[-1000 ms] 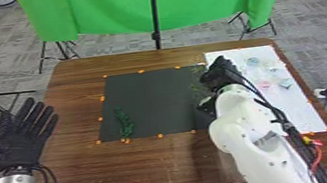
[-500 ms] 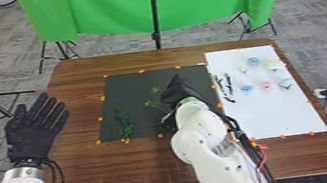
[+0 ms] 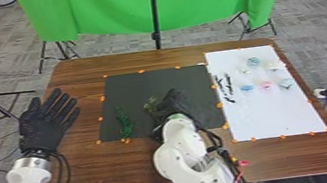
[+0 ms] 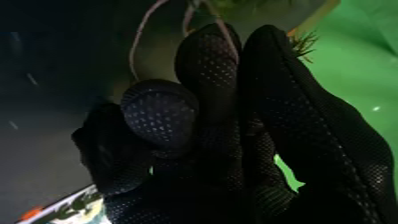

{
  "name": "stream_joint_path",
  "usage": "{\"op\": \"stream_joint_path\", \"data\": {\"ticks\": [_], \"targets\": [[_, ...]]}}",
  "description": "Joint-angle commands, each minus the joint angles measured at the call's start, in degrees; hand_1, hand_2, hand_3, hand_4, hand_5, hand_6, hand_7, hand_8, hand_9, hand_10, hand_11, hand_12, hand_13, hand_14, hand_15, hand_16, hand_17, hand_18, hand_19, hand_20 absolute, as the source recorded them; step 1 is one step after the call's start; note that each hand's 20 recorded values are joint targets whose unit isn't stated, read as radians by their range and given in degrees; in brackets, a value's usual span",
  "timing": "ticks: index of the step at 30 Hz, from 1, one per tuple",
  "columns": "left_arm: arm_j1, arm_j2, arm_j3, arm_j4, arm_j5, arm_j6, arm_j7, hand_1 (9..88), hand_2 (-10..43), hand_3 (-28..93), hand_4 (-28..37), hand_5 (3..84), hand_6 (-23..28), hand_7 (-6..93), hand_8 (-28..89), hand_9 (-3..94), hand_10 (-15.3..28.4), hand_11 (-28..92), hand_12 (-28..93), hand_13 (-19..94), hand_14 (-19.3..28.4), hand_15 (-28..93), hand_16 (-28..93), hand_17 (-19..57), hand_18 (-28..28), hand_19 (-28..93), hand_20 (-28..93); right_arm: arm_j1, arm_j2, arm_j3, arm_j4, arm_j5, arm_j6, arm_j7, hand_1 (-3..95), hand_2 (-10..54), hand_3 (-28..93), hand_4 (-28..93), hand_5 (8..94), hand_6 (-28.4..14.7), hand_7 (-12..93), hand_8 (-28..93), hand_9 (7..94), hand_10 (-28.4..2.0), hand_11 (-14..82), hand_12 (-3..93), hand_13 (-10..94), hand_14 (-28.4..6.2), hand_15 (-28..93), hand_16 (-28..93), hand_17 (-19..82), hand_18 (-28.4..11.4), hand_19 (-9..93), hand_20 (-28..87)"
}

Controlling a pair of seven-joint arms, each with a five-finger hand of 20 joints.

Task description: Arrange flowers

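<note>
The right hand (image 3: 174, 102), over the dark mat (image 3: 159, 82), has its thumb (image 4: 160, 115) and fingers (image 4: 209, 62) bent toward one another, pinching the thin stems of a pale green sprig (image 3: 151, 104). In the right wrist view those stems are wiry, curved and pinkish brown, running from the thumb and fingers up to fine, blurred, needle-like leaves. In the head view the sprig's feathery head sits just left of the fingers; the glove hides the rest. The glove is black mesh fabric, with small pale dots on its pads. The white, smooth, rounded right arm (image 3: 186, 154) crosses the mat's near edge and covers a piece of it. On the left half of the mat lies a dark green sprig (image 3: 124, 122), long, narrow and bushy. The mat is flat and matt, with orange dots (image 3: 141, 71) along its edges. To its right, a smooth white sheet (image 3: 274, 113) carries small, ruffled flower heads (image 3: 266, 85) in blue, pink, white and pale green, with slender dark pieces (image 3: 224, 84) near its left edge. The left hand (image 3: 46, 123) is spread open beside the mat, at the left side of the brown wood-grain worktop (image 3: 99, 175). Beyond hangs a creased green cloth (image 3: 101, 11).
</note>
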Motion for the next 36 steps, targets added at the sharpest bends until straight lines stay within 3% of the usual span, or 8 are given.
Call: {"op": "stream_joint_path", "data": {"ticks": [1,12,20,24,30,34,36], "targets": [[-0.1,-0.06,0.62,0.73,-0.60,0.17,-1.26,25.7,11.8,75,-28.3,44.1,8.4,14.7,-10,36.4,15.4,19,11,27,16.5,40,-6,-6.1,15.9,36,13,-0.8,-1.1,-1.7,0.6,-1.1,1.1,-0.7,58.7,-9.5,73,-28,76.4,-3.9,32,13,91.9,-10.2,29.9,43.9,84,-9.2,60,40,54,-26.5,93,50],[2.2,-0.94,-0.49,-0.41,-1.36,0.44,1.92,25.7,11.7,75,-28.3,44.3,8.5,15.2,-10,36.7,15.6,19,11,27,16.6,41,-6,-6.2,15.9,36,13,-0.3,2.3,-2.8,-1.1,0.3,1.5,-2.2,56.0,-9.5,73,-28,72.4,-6.1,26,8,88.6,-10.6,28.7,48.5,79,-12.7,65,38,50,-27.2,93,49],[3.3,-1.60,-1.09,-0.83,-1.50,0.07,3.07,25.6,11.7,76,-28.3,44.6,8.6,15.4,-10,36.9,15.6,20,11,27,16.7,41,-6,-6.3,15.9,36,14,-0.1,3.9,-3.2,-2.8,0.0,1.9,-4.1,52.8,-9.5,75,-28,71.2,-6.3,22,4,86.9,-11.7,31.0,46.2,78,-13.4,66,37,49,-27.5,93,49],[4.1,-2.78,-1.63,-1.14,-1.87,-0.91,4.61,25.6,11.8,76,-28.3,44.6,8.6,15.4,-10,37.1,15.8,20,11,27,16.7,41,-6,-6.3,15.9,36,14,0.4,6.5,-3.9,-4.8,0.3,3.3,-5.6,52.4,-9.5,75,-28,70.9,-6.2,22,4,86.3,-12.3,30.9,45.2,77,-13.8,66,37,48,-27.5,93,48],[5.6,-4.25,-3.19,-1.74,-2.05,-0.98,5.46,25.6,11.8,76,-28.3,44.6,8.6,15.4,-10,37.1,15.8,20,11,28,16.7,41,-6,-6.3,15.9,36,14,-0.7,11.1,-4.0,-10.6,0.8,2.5,-7.8,53.0,-9.5,73,-27,73.2,-6.0,23,6,86.1,-12.5,36.9,43.7,77,-13.9,69,37,49,-27.8,93,50],[5.8,-4.84,-3.08,-1.96,-1.62,-1.57,5.36,25.6,11.8,75,-28.3,44.7,8.6,15.5,-10,37.3,15.8,20,11,28,16.7,42,-6,-6.4,15.9,36,14,0.7,14.2,0.1,-10.7,-4.1,8.5,-8.1,53.2,-9.5,71,-27,74.7,-5.8,23,7,86.2,-13.2,39.1,40.9,78,-13.7,69,36,49,-27.5,93,50],[6.5,-4.94,-3.42,-2.31,-1.51,-1.54,5.82,25.6,11.8,75,-28.3,44.7,8.6,15.5,-10,37.3,15.8,20,11,28,16.7,42,-6,-6.4,15.9,36,14,1.9,15.2,4.3,-11.8,-2.8,4.8,-6.6,53.1,-9.5,71,-26,74.9,-5.7,23,7,86.2,-13.3,39.4,40.4,78,-13.8,69,36,49,-27.5,93,50]]}}
